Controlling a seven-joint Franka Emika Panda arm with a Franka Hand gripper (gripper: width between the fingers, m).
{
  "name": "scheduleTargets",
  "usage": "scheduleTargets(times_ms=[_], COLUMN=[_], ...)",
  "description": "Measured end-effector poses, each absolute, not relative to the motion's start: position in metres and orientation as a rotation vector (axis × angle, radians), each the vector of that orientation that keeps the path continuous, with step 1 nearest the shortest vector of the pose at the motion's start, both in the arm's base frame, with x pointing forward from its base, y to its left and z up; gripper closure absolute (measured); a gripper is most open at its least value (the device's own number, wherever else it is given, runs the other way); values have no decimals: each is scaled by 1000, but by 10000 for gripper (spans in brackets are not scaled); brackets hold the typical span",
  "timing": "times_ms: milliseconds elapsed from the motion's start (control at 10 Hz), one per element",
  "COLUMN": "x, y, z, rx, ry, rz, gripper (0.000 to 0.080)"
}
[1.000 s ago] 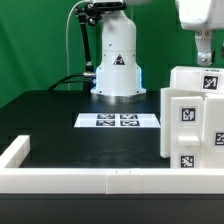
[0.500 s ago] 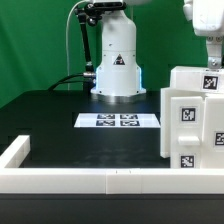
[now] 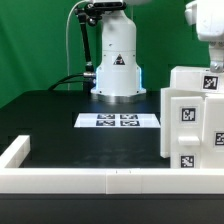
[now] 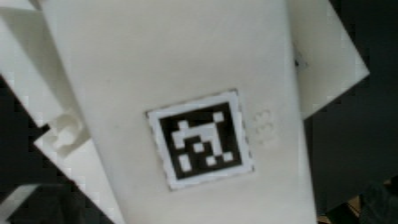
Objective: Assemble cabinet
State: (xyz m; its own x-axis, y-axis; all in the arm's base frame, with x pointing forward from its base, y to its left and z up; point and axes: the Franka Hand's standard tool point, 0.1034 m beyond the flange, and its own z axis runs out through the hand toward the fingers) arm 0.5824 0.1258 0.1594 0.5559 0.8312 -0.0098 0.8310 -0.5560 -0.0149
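In the exterior view the marker board [image 3: 119, 121] is seen centre-table and the cabinet [image 3: 192, 120] at that view's right, the gripper [image 3: 210, 52] just above it; jaw state cannot be told. One tagged cabinet panel [image 4: 206, 139] fills most of the wrist view. The gripper has been lowered slightly

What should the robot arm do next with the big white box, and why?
Probably lower a little more, straight down toward the cabinet. In the exterior view the gripper hangs just above the cabinet's top, and the wrist view is filled with a white tagged panel close below. Whether the fingers are open cannot be seen.
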Motion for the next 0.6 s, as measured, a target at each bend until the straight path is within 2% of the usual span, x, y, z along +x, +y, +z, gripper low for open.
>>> scheduleTargets(times_ms=[300,500,600], x=[582,583,583], y=[122,120,119], z=[155,155,155], rx=[-2785,-2799,-2809], ry=[-1440,-1416,-1396], rz=[24,25,25], gripper=[2,246,242])
